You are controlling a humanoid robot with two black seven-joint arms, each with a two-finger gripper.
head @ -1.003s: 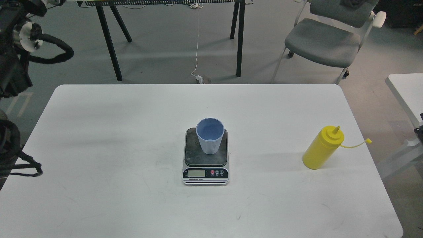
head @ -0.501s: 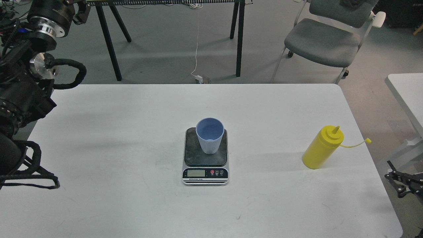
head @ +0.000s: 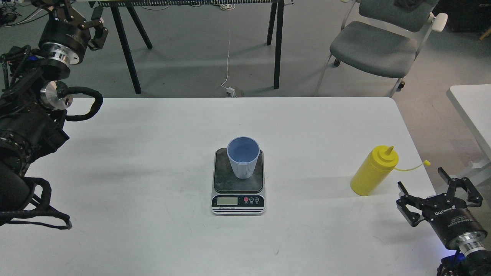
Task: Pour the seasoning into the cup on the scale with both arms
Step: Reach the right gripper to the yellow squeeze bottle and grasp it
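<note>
The light-blue ribbed cup [head: 243, 157] stands upright on the dark plate of the scale [head: 238, 205] at the middle of the white table. The yellow squeeze bottle [head: 374, 172] stands near the table's right edge, its tethered cap hanging out to the right. My right gripper [head: 422, 184] is open and empty at the lower right, a short way below and right of the bottle, not touching it. My left gripper [head: 82, 15] is raised at the far upper left, beyond the table's back-left corner. Its fingers are spread and empty, partly cut off by the top edge.
The white table [head: 153, 237] runs to its right edge just past the bottle. A grey chair [head: 374, 48] and black table legs [head: 278, 46] stand on the floor behind it. A second white table [head: 473, 107] is at the far right.
My right gripper has come into view at the lower right and moved up and left toward the bottle. My left arm has swung down. Cup, scale and bottle have not moved.
</note>
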